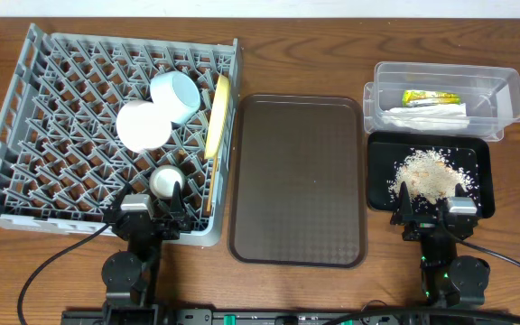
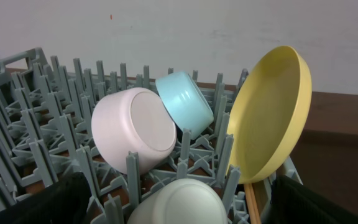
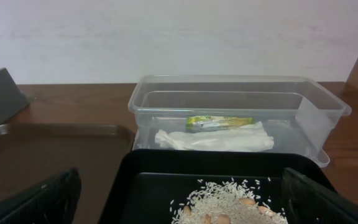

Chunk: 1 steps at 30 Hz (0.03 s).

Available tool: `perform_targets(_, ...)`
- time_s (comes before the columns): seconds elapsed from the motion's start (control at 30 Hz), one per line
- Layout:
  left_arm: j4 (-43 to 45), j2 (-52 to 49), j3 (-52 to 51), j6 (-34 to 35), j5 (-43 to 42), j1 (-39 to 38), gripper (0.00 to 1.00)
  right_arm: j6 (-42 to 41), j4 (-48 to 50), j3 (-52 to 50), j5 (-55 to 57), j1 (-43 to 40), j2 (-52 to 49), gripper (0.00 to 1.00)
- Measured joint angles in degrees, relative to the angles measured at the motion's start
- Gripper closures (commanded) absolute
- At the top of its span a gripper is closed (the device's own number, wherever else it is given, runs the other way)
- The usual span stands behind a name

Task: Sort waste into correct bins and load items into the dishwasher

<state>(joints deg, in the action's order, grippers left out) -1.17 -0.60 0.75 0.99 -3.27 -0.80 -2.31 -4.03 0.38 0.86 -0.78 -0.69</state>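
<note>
Across the overhead view, a large square grey plastic dish rack [image 1: 25,135] at the left holds a white bowl [image 1: 143,125], a light blue bowl [image 1: 175,96], a round yellow plate [image 1: 217,117] on edge and a small white cup [image 1: 165,181]; a flat brown tray [image 1: 298,181] lies mid-table.

At the left wrist, the left gripper [image 2: 176,186] stands with its jaws wide and empty. The cup is just ahead, and thin wooden chopsticks [image 2: 252,202] lie beneath the plate.

At the right wrist, the right gripper [image 3: 180,180] gapes too, holding nothing, at the near edge of a shallow black rectangular tray [image 3: 197,158] of whitish rice-like scraps [image 3: 229,202]. Behind it, a clear plastic tub [image 3: 316,115] holds a crumpled white paper napkin [image 3: 216,140] and a green-and-yellow wrapper [image 3: 219,122].
</note>
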Motion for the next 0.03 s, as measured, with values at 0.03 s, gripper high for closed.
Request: perform_targets(0.03,0.00,0.00,0.00,0.00,0.00,0.00,0.04,0.00,0.00,0.00,0.00,0.00,0.00,0.01)
